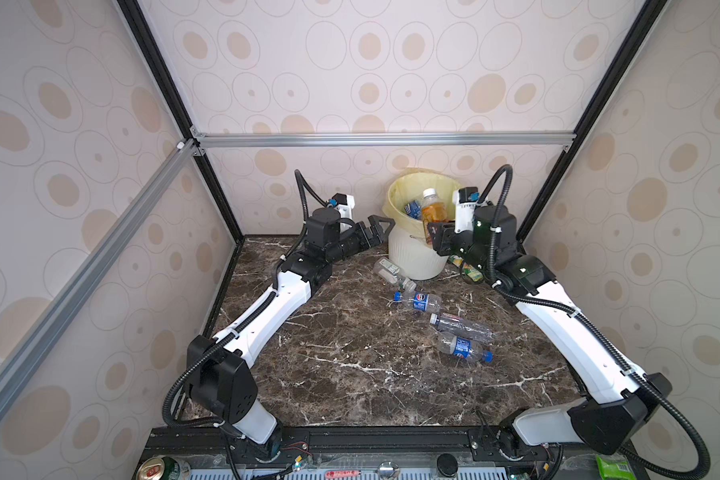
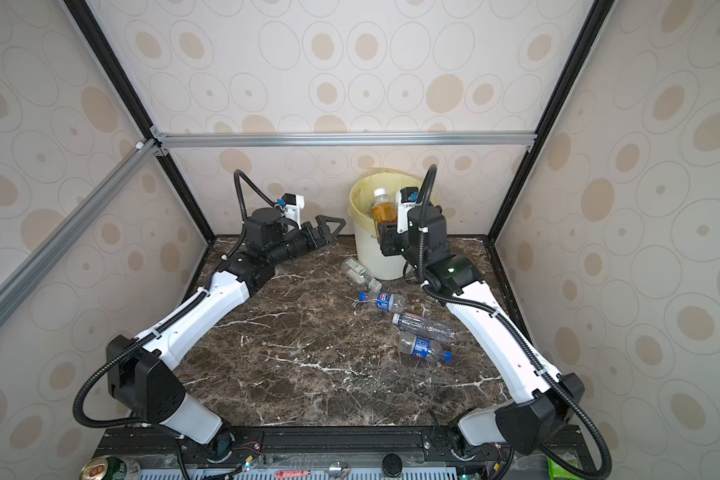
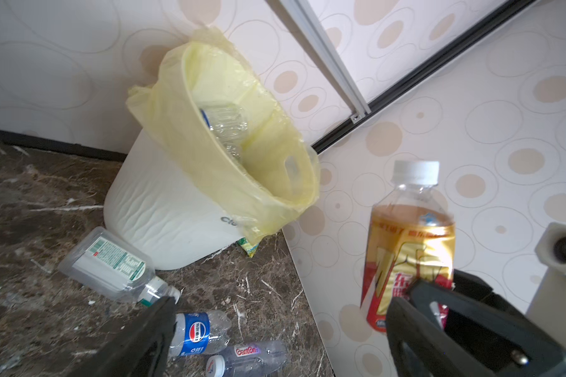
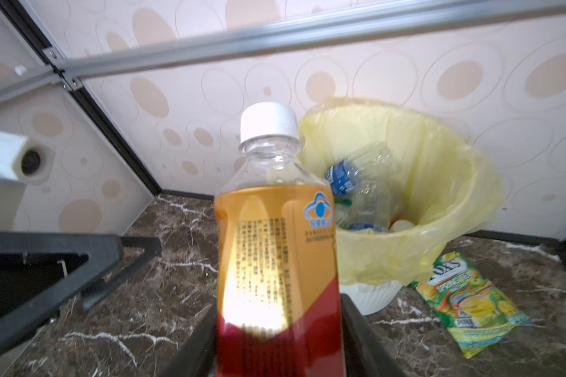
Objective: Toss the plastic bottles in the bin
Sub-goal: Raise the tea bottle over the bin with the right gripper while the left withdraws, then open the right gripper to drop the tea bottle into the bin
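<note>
An orange-red bottle (image 4: pixel 275 248) with a white cap stands upright in my right gripper (image 4: pixel 276 326), which is shut on its lower body. In both top views this bottle (image 1: pixel 432 212) is at the near rim of the bin (image 1: pixel 412 253), a white ribbed basket with a pale yellow bag. Clear and blue-labelled bottles (image 4: pixel 343 176) lie inside the bin. My left gripper (image 1: pixel 381 230) is open and empty, just left of the bin. Several plastic bottles lie on the marble: a green-labelled one (image 1: pixel 391 272), a blue-labelled one (image 1: pixel 420 300), a clear one (image 1: pixel 462 326) and another blue-labelled one (image 1: pixel 462 347).
A green-yellow snack packet (image 4: pixel 471 300) lies flat beside the bin's base on the right. A metal drink can (image 1: pixel 163 469) sits at the front left below the table's edge. Patterned walls and a black frame (image 1: pixel 225 216) close in the back and sides.
</note>
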`<state>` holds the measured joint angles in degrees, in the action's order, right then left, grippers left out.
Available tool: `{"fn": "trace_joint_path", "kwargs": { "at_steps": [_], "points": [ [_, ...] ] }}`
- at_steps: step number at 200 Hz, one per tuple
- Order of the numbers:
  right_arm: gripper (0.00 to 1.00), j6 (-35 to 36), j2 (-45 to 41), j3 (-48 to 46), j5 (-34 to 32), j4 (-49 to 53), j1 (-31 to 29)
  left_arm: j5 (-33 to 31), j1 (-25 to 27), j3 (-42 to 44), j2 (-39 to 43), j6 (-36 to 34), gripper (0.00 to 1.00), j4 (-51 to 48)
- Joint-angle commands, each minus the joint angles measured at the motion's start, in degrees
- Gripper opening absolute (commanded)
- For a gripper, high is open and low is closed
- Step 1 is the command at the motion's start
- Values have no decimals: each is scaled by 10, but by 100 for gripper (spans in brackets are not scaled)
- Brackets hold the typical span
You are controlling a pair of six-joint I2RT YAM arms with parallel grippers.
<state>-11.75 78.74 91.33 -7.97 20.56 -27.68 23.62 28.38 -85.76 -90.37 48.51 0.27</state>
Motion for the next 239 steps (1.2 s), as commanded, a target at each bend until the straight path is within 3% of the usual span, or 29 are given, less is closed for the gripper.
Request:
{"fn": "trace_joint_path", "kwargs": {
  "at_steps": [1, 66, 106, 120, 142, 160, 198, 239],
  "points": [
    [47, 33, -24, 59, -22, 7, 8, -20, 25, -50, 6, -56, 99, -14],
    [48, 74, -26, 177, -42, -27, 10, -57, 72, -100, -1, -132, 99, -34],
    [50, 48, 77, 227, -19, -18, 42, -72, 71, -93, 3, -145, 99, -47],
    [55, 9, 164, 294, 16, 40, 71, -80, 72, -87, 6, -146, 99, -50],
    [75, -20, 316, 484, 34, 172, 96, -88, 71, -80, 11, -153, 99, -61],
    [87, -30, 373, 594, 69, 225, 101, -93, 71, -70, 15, -159, 99, -68],
    [100, -30, 297, 468, 65, 147, 101, -100, 69, -34, 25, -156, 99, -60],
    [100, -14, 247, 385, 43, 131, 101, -98, 67, -21, 23, -142, 99, -48]
  ]
}}
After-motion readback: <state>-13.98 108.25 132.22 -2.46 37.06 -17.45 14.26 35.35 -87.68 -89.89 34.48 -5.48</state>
